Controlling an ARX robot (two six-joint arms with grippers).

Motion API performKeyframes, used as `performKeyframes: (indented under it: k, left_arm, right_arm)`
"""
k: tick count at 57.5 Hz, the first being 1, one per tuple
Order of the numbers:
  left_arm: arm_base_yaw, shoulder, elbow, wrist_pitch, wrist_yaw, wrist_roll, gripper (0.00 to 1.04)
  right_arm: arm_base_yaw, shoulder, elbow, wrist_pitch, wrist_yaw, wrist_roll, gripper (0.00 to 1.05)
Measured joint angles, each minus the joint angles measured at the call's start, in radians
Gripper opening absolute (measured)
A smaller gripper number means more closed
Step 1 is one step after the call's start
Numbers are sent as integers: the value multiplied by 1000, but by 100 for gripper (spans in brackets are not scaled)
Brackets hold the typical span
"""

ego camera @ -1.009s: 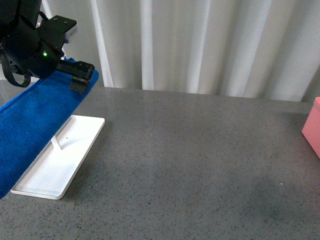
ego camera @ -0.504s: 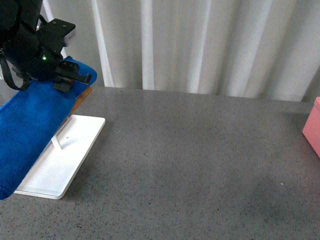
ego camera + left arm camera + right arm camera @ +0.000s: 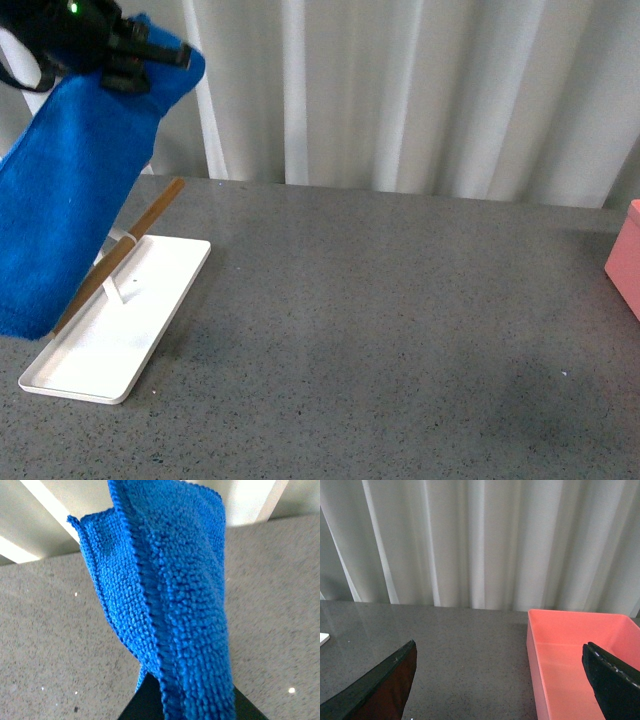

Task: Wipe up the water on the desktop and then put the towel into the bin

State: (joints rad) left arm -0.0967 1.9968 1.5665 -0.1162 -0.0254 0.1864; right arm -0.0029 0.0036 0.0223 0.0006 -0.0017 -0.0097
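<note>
The blue towel hung at the far left over the white tray and its slanted wooden rod on the grey tabletop, its top corner clenched in the left claw, while the right claw gaped, released, near the pink bin.

one towel, one bin, one tray

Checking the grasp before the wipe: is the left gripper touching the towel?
Touching. In the front view the towel hangs from the left gripper, which is pinched on its top corner.
</note>
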Motion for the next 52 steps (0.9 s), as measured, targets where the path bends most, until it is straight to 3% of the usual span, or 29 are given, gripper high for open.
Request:
performKeyframes:
  k: [10,19,36,52]
  left_arm:
    - [-62,-87,12,76,91,-81,6]
    - [-121,-169,-27,179,236,-195,6]
    - [-288,-295,-309,518,506,-463,6]
    - [-423,-268,-529,874,542,-644,6]
  right_arm:
    - [0,0,0,0,0,0,98]
    - [0,0,0,0,0,0,98]
    - [0,0,0,0,0,0,98]
    - [0,0,0,0,0,0,98]
